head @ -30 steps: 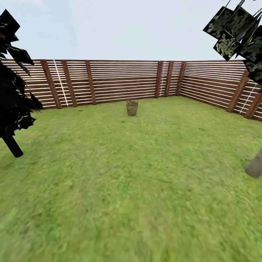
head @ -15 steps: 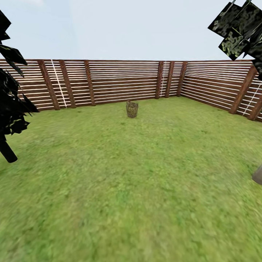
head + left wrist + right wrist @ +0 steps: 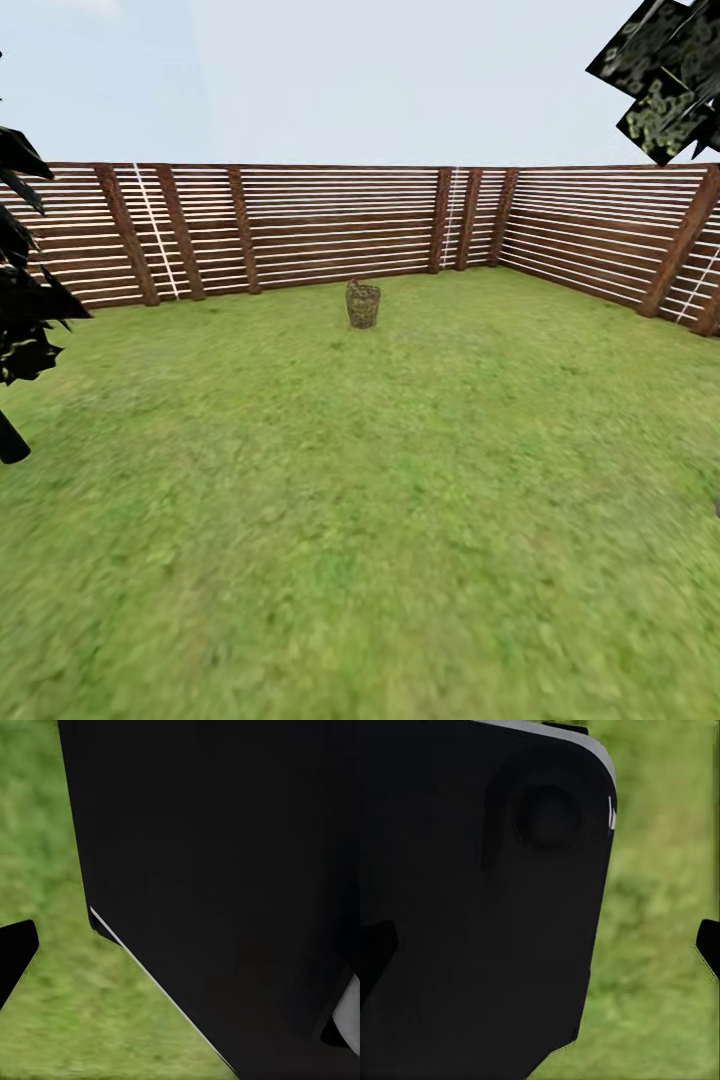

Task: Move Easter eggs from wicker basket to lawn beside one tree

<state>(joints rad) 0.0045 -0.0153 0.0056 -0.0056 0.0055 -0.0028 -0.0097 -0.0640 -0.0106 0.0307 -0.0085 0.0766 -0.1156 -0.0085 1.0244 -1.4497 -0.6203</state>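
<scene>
Nearer now — wicker basket [image 3: 363, 304] stands far ahead on lawn [image 3: 380, 520].

Patchy green lawn [image 3: 400, 520] (yellowish in places); brown open-weave wicker basket [image 3: 363, 304]; red-brown slatted fence [image 3: 330, 225]; near-black tree [image 3: 25, 300]; dark yellow-flecked leaves [image 3: 665, 75]; pale blue sky [image 3: 350, 80].
</scene>
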